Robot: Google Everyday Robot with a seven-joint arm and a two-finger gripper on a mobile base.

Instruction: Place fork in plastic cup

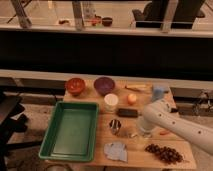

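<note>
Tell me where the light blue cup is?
The plastic cup stands at the far right corner of the table in the camera view, right of the pale yellow thing. The gripper is nearer the front, right of the small metal cup.

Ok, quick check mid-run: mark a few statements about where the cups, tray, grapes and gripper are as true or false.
1. The plastic cup stands at the back right. True.
2. The gripper hangs over the plastic cup. False: it is low near the front, just right of the metal cup, well apart from the plastic cup.
3. The green tray lies right of the white cup. False: it lies to its left.
4. The grapes lie at the front right. True.
</note>
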